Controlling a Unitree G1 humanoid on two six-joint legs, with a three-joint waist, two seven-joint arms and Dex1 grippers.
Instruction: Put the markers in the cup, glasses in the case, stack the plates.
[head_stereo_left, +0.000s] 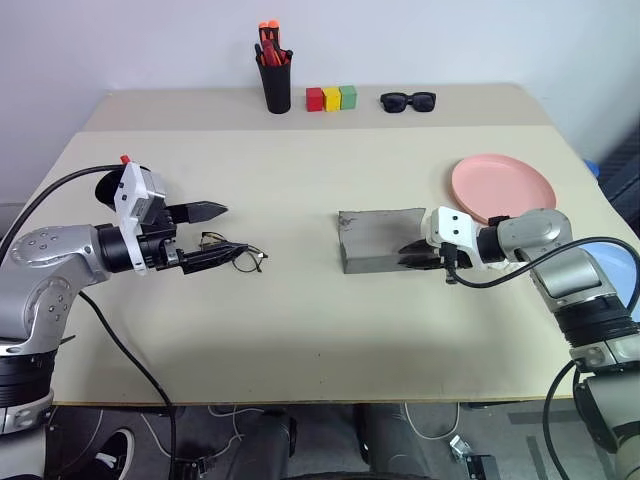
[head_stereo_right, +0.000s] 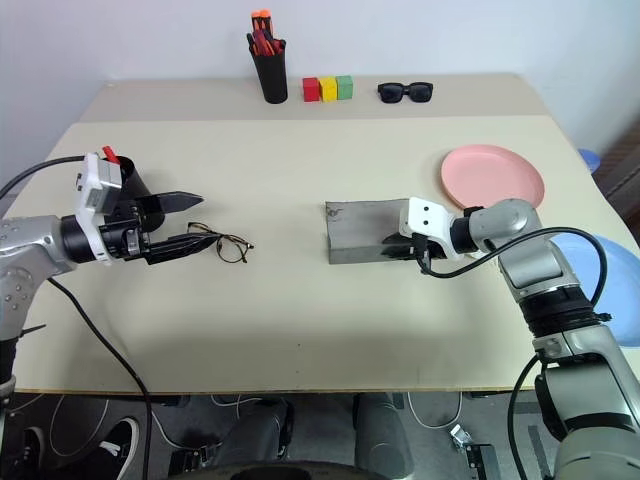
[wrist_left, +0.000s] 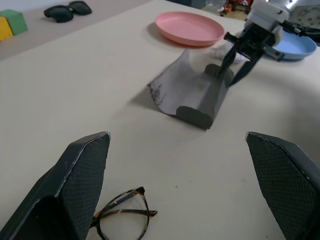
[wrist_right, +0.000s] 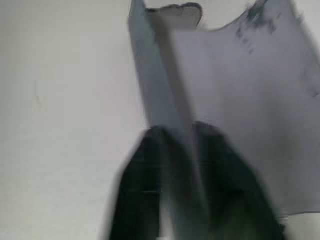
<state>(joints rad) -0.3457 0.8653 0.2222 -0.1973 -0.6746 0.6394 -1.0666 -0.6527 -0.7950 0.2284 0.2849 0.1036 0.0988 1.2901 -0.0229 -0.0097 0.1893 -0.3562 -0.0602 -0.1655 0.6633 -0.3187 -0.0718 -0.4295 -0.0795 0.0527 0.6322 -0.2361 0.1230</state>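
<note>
Right, your right end effector has pinched shut on the near wall of the open grey case mid-worktop, lid standing up; looks like a steadying grip, nothing lifted. Your left end effector is spread fully wide and holds nothing; the glasses lie flat on the worktop well below its fingers, well apart from the case; it isn't touching them. Progress as I read it: glasses step in hand, not done; case is empty as far as the views show. Plates unstacked: pink plate sits behind the right arm, blue plate separate, further out on the robot's right. The black cup sits just behind the left wrist with a red tip poking up beside it; can't confirm the markers are in; treat that as unverified.
</note>
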